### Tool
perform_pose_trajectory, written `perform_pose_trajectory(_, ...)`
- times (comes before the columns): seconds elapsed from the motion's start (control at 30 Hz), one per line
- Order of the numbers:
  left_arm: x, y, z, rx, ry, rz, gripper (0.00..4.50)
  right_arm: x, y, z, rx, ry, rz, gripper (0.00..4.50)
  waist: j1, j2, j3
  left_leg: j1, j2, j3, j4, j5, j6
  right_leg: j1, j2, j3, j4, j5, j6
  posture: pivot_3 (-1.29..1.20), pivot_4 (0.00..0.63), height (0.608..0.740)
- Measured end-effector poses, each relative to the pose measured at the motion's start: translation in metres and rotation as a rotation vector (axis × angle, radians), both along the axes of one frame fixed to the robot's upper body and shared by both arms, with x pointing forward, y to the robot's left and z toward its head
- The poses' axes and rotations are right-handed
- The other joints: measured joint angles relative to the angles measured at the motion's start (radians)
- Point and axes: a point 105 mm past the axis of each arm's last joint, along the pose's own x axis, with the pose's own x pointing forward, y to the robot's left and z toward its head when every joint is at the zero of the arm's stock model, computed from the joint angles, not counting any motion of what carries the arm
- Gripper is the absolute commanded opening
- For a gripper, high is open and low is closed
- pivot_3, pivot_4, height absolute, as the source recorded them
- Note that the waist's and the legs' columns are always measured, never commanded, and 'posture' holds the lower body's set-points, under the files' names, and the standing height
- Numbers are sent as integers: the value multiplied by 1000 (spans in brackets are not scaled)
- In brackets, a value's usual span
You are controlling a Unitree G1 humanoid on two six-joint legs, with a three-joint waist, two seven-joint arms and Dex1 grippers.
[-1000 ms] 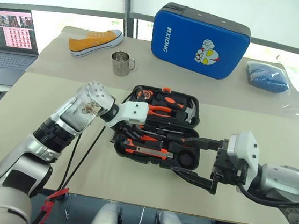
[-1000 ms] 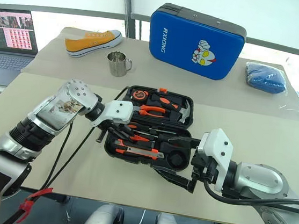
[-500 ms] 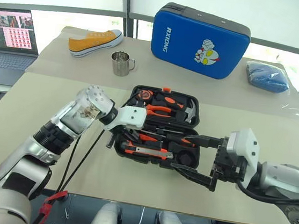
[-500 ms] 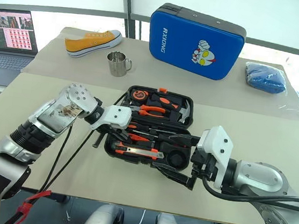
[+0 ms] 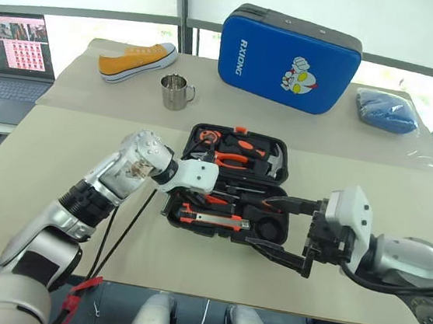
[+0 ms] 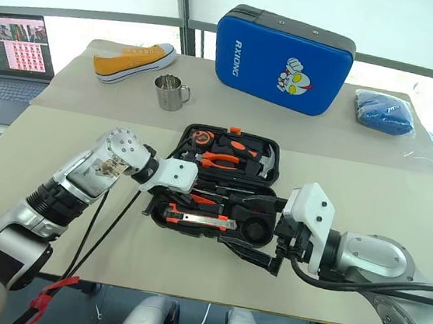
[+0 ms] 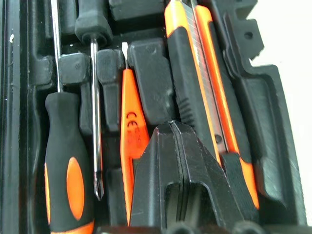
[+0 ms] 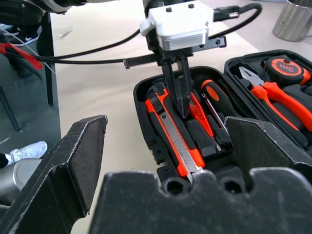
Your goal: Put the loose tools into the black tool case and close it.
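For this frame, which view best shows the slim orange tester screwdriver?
The left wrist view: the slim orange tester screwdriver lies seated in its slot, close up. The right wrist view shows it partly behind the left gripper; in the eye views it is too small to tell.

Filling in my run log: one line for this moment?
left pincer: shut, tips over tester screwdriver | right pincer: open, empty | tool case: open

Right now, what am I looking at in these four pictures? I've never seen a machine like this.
It is a two-armed humanoid robot tidying a tool kit. Two pictures come from cameras in its head, looking down at a table; the other two from cameras on its wrists. On the table lies the open black tool case, behind it a blue zip case, a metal mug and a yellow shoe. The left tool, shut, pokes down among the screwdrivers and the utility knife, holding nothing. The right tool waits open beside the case.
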Motion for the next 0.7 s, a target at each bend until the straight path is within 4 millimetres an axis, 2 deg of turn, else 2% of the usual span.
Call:
perform_pose_trajectory(0.07, 4, 0, 10, -52, 9, 23, 37, 0, 0, 0, 0, 2, 0, 4500, 0, 0, 0, 0, 0, 0, 0, 0, 0, 0, 0, 0, 0, 0, 0, 0, 150, 739)
perform_pose_trajectory(0.17, 6, 0, 38, -146, 0, 26, 37, -1, -1, -2, -1, 10, -1, 4500, -1, 0, 0, 0, 0, 0, 0, 0, 0, 0, 0, 0, 0, 0, 0, 0, 150, 739)
perform_pose_trajectory(0.23, 1, 2, 45, -148, -4, -4, 37, -1, -1, -2, -1, 12, -2, 4500, -1, 0, 0, 0, 0, 0, 0, 0, 0, 0, 0, 0, 0, 0, 0, 0, 150, 739)
perform_pose_trajectory(0.3, -4, 4, 40, -132, 9, -23, 37, -1, -1, -3, -1, 12, -2, 4500, -2, 0, 0, 1, 0, 0, 0, 0, 0, 0, 0, 0, 0, 0, 0, 0, 150, 739)
perform_pose_trajectory(0.47, -14, 5, 11, -62, 33, -76, 37, 0, -2, -3, -5, 14, -3, 4500, -1, 0, 0, 0, 0, 0, 0, 0, 0, 0, 0, 0, 0, 0, 0, 0, 150, 739)
perform_pose_trajectory(0.7, -15, 5, 6, -17, -31, -137, 37, 0, -2, -4, -7, 16, -4, 4500, 2, 0, 0, 1, 0, 0, 0, 0, 0, 1, 0, 0, 0, 0, 0, 0, 150, 739)
